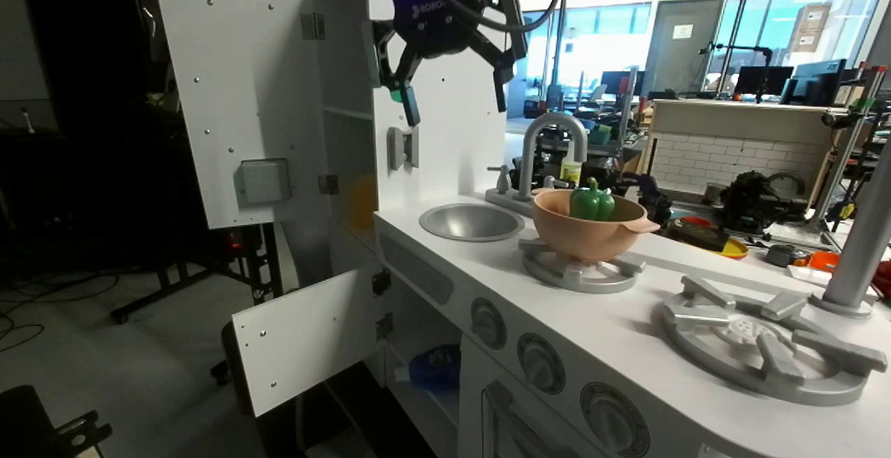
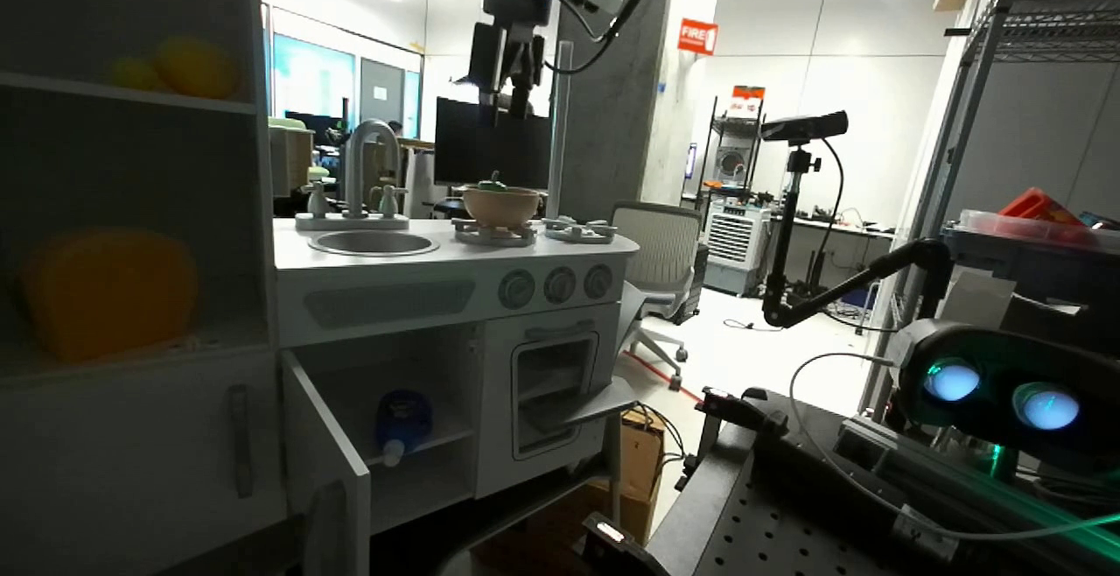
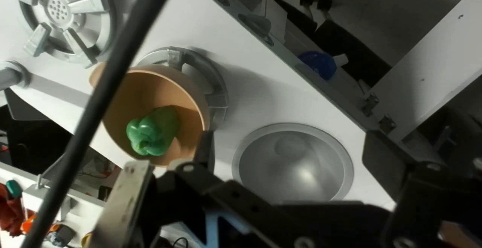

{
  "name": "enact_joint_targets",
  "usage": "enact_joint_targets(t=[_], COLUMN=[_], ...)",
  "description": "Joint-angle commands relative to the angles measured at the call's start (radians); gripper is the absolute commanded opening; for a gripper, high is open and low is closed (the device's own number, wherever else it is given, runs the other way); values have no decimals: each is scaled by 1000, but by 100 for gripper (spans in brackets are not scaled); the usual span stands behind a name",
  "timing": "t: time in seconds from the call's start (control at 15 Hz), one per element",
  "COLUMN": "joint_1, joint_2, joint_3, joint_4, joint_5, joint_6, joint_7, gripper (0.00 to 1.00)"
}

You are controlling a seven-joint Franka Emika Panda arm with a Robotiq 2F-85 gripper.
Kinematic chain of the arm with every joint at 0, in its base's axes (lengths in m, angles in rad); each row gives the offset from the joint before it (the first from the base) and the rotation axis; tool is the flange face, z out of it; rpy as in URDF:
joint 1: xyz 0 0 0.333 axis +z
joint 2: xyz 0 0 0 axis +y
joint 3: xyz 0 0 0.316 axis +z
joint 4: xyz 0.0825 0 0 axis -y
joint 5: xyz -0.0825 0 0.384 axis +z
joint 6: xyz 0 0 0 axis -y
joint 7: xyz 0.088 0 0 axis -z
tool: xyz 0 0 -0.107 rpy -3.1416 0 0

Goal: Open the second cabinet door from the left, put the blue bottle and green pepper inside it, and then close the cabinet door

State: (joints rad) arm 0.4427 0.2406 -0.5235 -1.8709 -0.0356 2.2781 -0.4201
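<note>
Nearest to the wrist camera, a dark cable [image 3: 101,103] is stretched slantwise across the view; beyond it the gripper [image 3: 295,157] is seen with its jaws spread wide apart and nothing held between them, the sink [image 3: 348,167] being framed in the gap. The green pepper [image 3: 152,131] is cradled in the tan bowl [image 3: 184,86], by whose wall it is presumably kept from rolling, and the tan bowl is borne by a grey burner [image 3: 216,100]. Past the front edge of the counter [image 3: 256,97], the blue bottle [image 3: 318,63] and the open cabinet door [image 3: 429,63] are made out below.

In an exterior view, a further burner [image 1: 800,392] is shown closest. The green pepper is exposed above the tan bowl's rim, so a grasp from overhead seems to be invited; the faucet [image 1: 529,155] near it would have to be avoided. The open cabinet door is presumably swung out so that the green pepper can be added. Beyond it, a tall upper door [image 1: 237,96] is likewise swung out.

In an exterior view, a two-lensed device [image 2: 997,392] is set close by, and an orange object [image 2: 114,291] is stored in the tall unit. The blue bottle is laid on a shelf [image 2: 451,438] behind the open cabinet door, its cap end turned outward; in that dim interior it cannot be told surely whether the shelf edge is overhung, by which closing might be hindered.
</note>
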Motion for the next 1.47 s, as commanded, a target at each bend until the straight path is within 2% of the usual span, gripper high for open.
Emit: enact_joint_targets(t=[0.0,0.13,0.27,0.4,0.47,0.6,0.73,0.87,1.0,1.07,1.2,1.33,1.4], joint_1=[-272,-353,-433,-458,-495,-506,-545,-539,-564,-551,-577,-559,-573], joint_2=[99,139,251,297,372,434,536,576,659,664,736,750,783], joint_3=[233,302,350,384,396,413,424,430,435,435,439,437,440], joint_4=[260,379,494,596,647,743,840,928,1022,1065,1131,1185,1203], joint_5=[-31,-62,-84,-125,-120,-136,-132,-139,-132,-139,-129,-136,-130], joint_6=[-239,-351,-384,-465,-448,-495,-499,-563,-579,-625,-624,-680,-667], joint_7=[-43,-29,-52,-34,-55,-34,-63,-51,-73,-66,-92,-85,-98], gripper=[100,100,100,100,100,100,100,100,100,100,100,100,100])
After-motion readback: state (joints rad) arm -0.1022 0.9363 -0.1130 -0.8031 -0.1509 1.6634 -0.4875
